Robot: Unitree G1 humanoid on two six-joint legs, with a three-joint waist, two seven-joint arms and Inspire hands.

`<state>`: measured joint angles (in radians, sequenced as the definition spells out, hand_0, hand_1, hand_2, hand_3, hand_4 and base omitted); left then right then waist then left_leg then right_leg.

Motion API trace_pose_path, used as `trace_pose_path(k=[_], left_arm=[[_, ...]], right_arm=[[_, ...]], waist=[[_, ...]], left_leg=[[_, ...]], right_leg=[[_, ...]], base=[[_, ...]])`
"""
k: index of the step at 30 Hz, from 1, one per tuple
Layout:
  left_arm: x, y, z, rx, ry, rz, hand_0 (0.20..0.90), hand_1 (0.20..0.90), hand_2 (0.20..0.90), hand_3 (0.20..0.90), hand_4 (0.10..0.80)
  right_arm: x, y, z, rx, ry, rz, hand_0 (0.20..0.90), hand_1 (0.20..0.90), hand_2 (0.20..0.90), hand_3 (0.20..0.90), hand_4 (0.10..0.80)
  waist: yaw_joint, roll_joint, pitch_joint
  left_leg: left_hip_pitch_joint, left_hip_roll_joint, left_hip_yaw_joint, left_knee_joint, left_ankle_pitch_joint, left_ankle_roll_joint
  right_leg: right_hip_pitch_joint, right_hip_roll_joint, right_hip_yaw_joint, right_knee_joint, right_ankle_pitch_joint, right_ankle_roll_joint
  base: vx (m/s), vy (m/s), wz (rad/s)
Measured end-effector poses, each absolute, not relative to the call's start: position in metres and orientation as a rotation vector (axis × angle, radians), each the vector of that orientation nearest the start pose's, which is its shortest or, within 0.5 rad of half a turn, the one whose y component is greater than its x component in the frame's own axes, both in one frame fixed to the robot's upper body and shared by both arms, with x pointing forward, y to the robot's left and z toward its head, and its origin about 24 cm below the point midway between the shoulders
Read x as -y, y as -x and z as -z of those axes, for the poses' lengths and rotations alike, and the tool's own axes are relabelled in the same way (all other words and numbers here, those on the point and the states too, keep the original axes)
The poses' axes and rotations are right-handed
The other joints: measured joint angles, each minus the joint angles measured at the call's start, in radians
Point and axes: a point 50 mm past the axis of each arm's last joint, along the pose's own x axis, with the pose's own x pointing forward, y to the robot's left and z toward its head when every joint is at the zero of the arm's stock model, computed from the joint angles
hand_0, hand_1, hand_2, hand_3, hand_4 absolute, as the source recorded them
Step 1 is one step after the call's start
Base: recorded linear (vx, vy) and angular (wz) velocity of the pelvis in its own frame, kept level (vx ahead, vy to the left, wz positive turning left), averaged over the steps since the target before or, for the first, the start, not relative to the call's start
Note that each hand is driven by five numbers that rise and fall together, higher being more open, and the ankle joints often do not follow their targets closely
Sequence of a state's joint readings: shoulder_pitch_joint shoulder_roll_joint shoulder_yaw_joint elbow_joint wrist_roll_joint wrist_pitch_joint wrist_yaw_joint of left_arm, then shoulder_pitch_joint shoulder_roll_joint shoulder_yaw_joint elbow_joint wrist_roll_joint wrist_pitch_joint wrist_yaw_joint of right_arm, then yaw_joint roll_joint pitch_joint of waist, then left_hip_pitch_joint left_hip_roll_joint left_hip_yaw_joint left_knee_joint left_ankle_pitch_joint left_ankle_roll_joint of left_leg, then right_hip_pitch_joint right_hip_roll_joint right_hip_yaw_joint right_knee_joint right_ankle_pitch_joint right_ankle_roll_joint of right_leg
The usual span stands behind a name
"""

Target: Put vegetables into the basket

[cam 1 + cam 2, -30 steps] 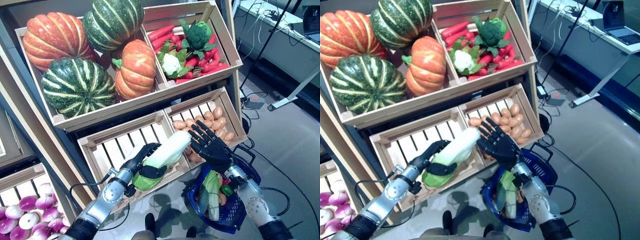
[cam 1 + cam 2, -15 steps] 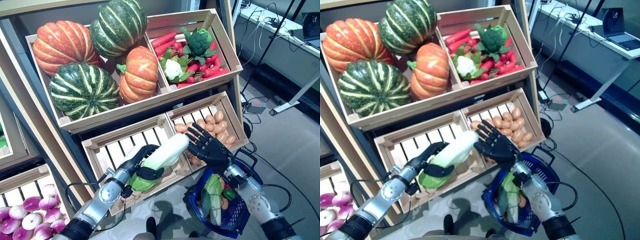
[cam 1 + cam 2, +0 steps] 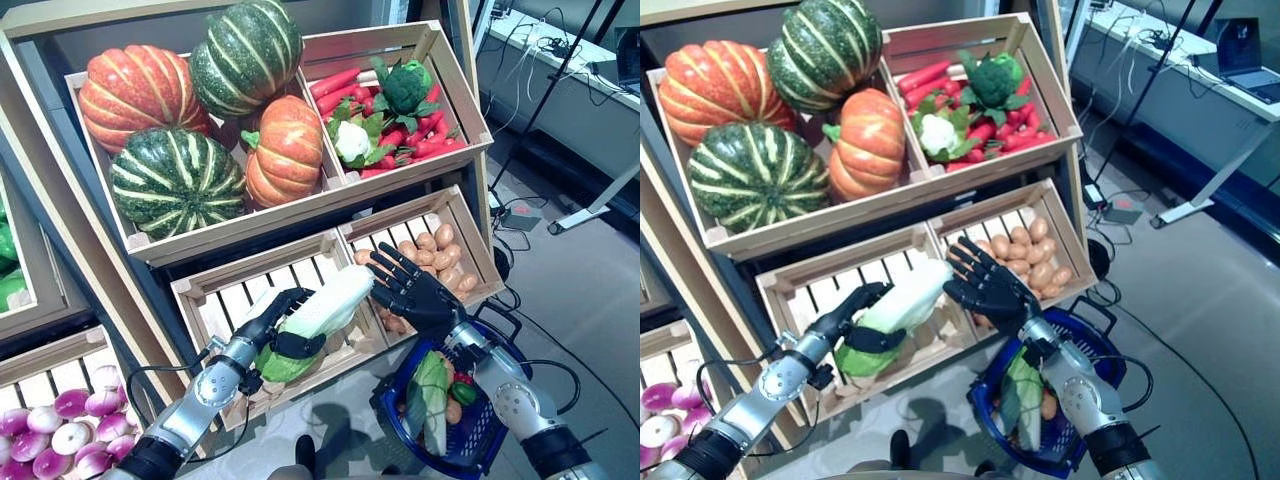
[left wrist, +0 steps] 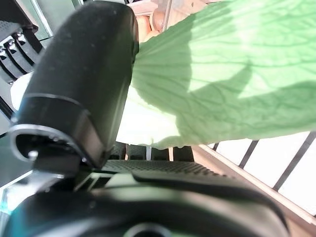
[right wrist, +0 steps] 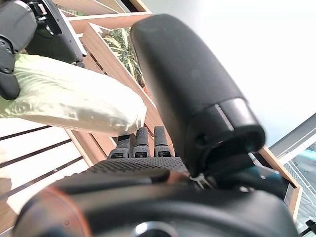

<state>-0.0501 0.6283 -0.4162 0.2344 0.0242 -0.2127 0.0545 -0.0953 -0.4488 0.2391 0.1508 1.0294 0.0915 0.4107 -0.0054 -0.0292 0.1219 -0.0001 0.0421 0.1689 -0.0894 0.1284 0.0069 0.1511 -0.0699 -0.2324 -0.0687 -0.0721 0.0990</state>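
Note:
My left hand [image 3: 262, 333] is shut on a long pale-green napa cabbage [image 3: 322, 310], holding it in front of the lower slatted crate [image 3: 215, 296]. The cabbage's leaves show close up in the left wrist view [image 4: 227, 79]. My right hand [image 3: 415, 297] is open with its fingers spread, right at the cabbage's white tip and above the blue basket [image 3: 487, 441]. The right wrist view shows the cabbage's tip [image 5: 74, 98] just past the fingers. The basket stands on the floor and holds a leafy green vegetable [image 3: 430, 390] and some small orange and red ones.
A wooden stand [image 3: 300, 205] with crates rises close in front. A crate of potatoes [image 3: 460, 225] is behind my right hand. A white desk [image 3: 590, 90] and black stand legs are at the far right. Grey floor [image 3: 590, 290] lies to the right of the basket.
The camera has shifted a little, so the stand sits lower and further right in the picture. Both hands and the cabbage keep about the same pose, the right hand a touch nearer the cabbage's tip.

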Motion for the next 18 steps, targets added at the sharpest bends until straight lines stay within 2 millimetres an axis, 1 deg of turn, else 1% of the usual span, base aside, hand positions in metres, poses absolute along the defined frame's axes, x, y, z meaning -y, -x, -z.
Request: trace_pose_path(k=[5, 9, 11, 16, 18], left_arm=[[-0.201, -0.237, -0.008, -0.087, -0.649, 0.338, 0.300, 0.300, 0.300, 0.300, 0.400], [-0.202, -0.236, -0.012, -0.065, -0.633, 0.294, 0.300, 0.300, 0.300, 0.300, 0.400], [-0.205, -0.238, -0.016, -0.039, -0.617, 0.245, 0.300, 0.300, 0.300, 0.300, 0.400], [-0.218, -0.246, -0.038, 0.054, -0.600, 0.109, 0.300, 0.300, 0.300, 0.300, 0.400], [-0.219, -0.247, -0.041, 0.071, -0.599, 0.092, 0.300, 0.300, 0.300, 0.300, 0.400]], right_arm=[[0.170, -0.257, -0.033, -0.188, -0.590, -0.558, 0.900, 0.900, 0.900, 0.900, 0.800], [0.169, -0.255, -0.033, -0.192, -0.594, -0.568, 0.900, 0.900, 0.900, 0.900, 0.800], [0.169, -0.252, -0.031, -0.201, -0.598, -0.574, 0.900, 0.900, 0.900, 0.900, 0.800], [0.168, -0.244, -0.024, -0.238, -0.613, -0.589, 0.900, 0.900, 0.900, 0.900, 0.800], [0.168, -0.244, -0.024, -0.241, -0.613, -0.590, 0.900, 0.900, 0.900, 0.900, 0.800]], waist=[[-0.005, 0.000, 0.000], [-0.007, 0.000, 0.000], [-0.007, 0.000, 0.000], [-0.007, 0.000, 0.000], [-0.007, 0.000, 0.000]], left_leg=[[0.000, 0.000, 0.000, 0.000, 0.000, 0.000], [0.000, 0.000, 0.001, 0.000, -0.001, 0.000], [-0.001, 0.000, 0.001, 0.000, -0.001, 0.000], [-0.002, 0.000, 0.002, 0.000, -0.002, 0.001], [-0.001, 0.000, 0.002, 0.000, -0.002, 0.001]], right_leg=[[-0.001, 0.000, 0.001, 0.000, 0.000, 0.000], [-0.003, 0.000, 0.002, 0.000, 0.000, 0.000], [-0.003, 0.000, 0.002, 0.000, 0.000, 0.000], [-0.004, 0.000, 0.003, -0.001, 0.000, 0.000], [-0.004, 0.000, 0.003, -0.001, 0.000, 0.000]], base=[[0.000, 0.000, 0.00], [0.000, 0.000, 0.00], [0.000, 0.000, 0.00], [0.000, 0.000, 0.00], [0.000, 0.000, 0.00]])
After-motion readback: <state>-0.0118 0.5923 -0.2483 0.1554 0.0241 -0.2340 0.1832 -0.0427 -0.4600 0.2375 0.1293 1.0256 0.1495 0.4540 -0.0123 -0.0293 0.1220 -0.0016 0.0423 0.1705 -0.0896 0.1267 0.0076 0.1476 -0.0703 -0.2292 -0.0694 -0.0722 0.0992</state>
